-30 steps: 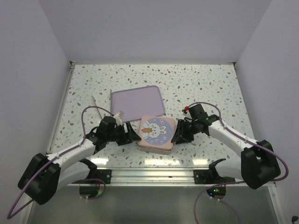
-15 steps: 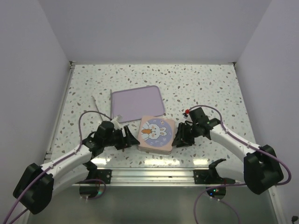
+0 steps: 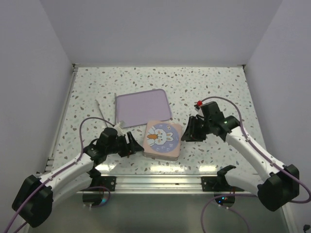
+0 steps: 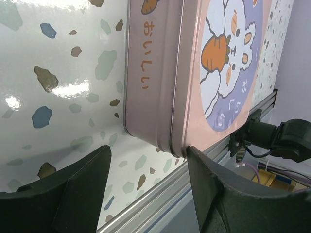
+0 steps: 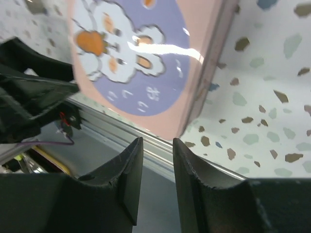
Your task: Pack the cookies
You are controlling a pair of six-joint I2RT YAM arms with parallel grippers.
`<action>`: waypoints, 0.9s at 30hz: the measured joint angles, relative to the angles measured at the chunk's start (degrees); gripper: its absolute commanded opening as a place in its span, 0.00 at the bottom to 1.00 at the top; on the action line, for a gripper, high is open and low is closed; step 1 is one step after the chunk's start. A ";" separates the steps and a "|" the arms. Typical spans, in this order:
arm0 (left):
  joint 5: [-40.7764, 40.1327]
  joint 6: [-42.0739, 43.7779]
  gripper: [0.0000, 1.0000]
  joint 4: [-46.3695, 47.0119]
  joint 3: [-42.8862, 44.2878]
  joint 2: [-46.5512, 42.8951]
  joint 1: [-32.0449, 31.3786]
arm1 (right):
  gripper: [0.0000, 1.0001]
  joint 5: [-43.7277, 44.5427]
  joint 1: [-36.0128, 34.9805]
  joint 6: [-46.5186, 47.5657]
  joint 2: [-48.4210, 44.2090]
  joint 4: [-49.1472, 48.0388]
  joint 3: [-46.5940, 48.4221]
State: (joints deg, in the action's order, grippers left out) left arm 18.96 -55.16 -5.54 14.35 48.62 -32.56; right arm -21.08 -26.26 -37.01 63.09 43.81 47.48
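Tin (image 3: 164, 139), one, lid on, sits between two tools: left tool (image 3: 137, 144) wide apart, right tool (image 3: 186, 134) seemingly narrowly parted

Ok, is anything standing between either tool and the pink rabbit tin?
Nothing visible. The left tool sits open right beside the pink rabbit tin's left side, the right tool by its right side, with only bare tabletop between. The tin's lid is on, and no cookies show.
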 measured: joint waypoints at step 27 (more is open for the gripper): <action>0.35 -6.82 0.58 2.73 -2.67 0.07 -0.11 | 0.07 -11.47 -6.75 -12.39 19.30 -34.03 -2.58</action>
State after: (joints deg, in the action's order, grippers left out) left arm 19.31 -61.98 -2.81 11.68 48.69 -32.67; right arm -32.56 -33.01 -49.41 82.39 9.78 44.91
